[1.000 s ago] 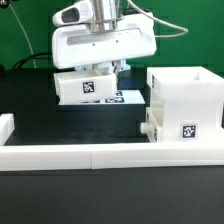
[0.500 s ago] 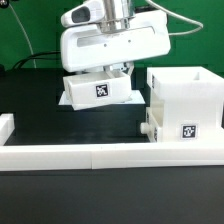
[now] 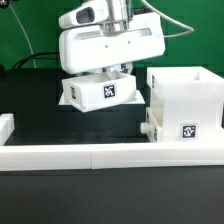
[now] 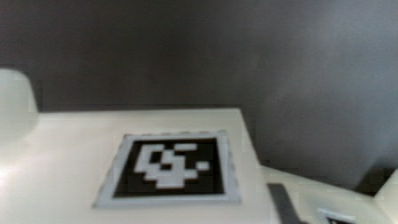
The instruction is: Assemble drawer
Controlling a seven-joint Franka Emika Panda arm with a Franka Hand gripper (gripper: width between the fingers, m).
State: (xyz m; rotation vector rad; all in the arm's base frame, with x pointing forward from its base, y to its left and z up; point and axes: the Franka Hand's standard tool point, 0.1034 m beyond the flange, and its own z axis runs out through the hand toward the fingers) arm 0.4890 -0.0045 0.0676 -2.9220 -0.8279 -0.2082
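My gripper (image 3: pixel 112 72) hangs under the big white hand and is shut on a small open-top drawer box (image 3: pixel 98 94). The box is held tilted above the black table, its square tag (image 3: pixel 108 91) facing the camera. The tall boxy housing (image 3: pixel 186 98) stands just to the exterior view's right of it, apart from it, with its own tag (image 3: pixel 187 130) low on the front. In the wrist view the box's white wall (image 4: pixel 71 140) and its tag (image 4: pixel 169 165) fill the lower half of the frame, and the fingertips are not clearly seen.
A long low white border block (image 3: pixel 100 152) runs along the table's front, with a short raised end (image 3: pixel 5 125) at the exterior view's left. A small white part (image 3: pixel 150 128) juts from the housing's lower left side. A green wall stands behind.
The hand has shifted to the exterior view's right and turned with the small box. The box is now tilted, its tag closer to the housing.
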